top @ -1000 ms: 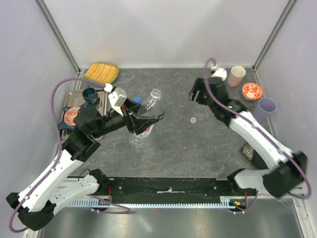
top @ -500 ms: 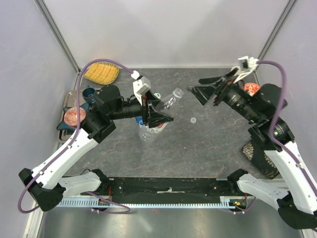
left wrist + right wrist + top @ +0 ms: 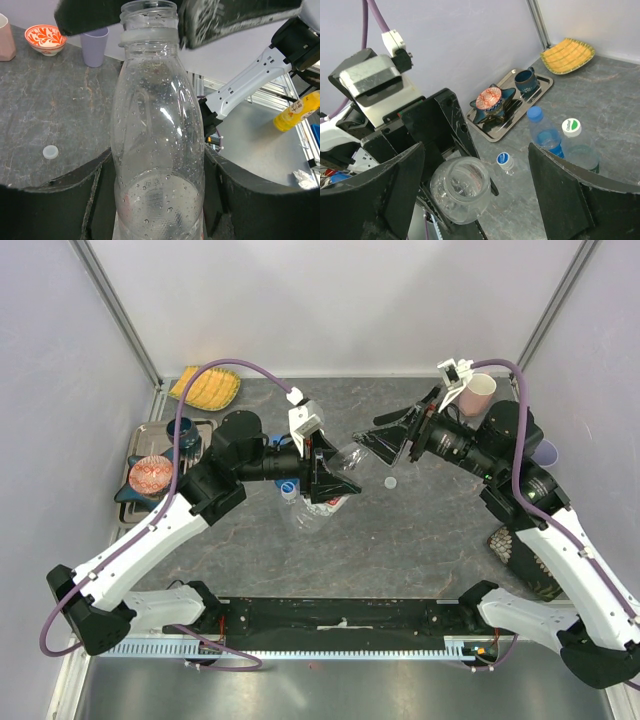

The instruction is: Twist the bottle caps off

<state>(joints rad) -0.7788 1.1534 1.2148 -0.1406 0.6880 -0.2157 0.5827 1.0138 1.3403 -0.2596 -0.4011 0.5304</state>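
The left claw point(image 3: 157, 152) is clamped on the body of a clear bottle point(image 3: 157, 125), tilting its bare mouth toward the right claw point(image 3: 375, 443), which gapes wide and empty. The plain white cap point(image 3: 49, 152) lies on the counter point(image 3: 400, 530). Best now: stand this bottle down, then grip the blue-capped bottle point(image 3: 543, 134) low, leaving the neck free.

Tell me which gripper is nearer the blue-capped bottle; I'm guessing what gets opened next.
Left. The left gripper, clamping the open bottle, hangs near the blue-capped bottle; the right gripper is farther, open at the open bottle's mouth.
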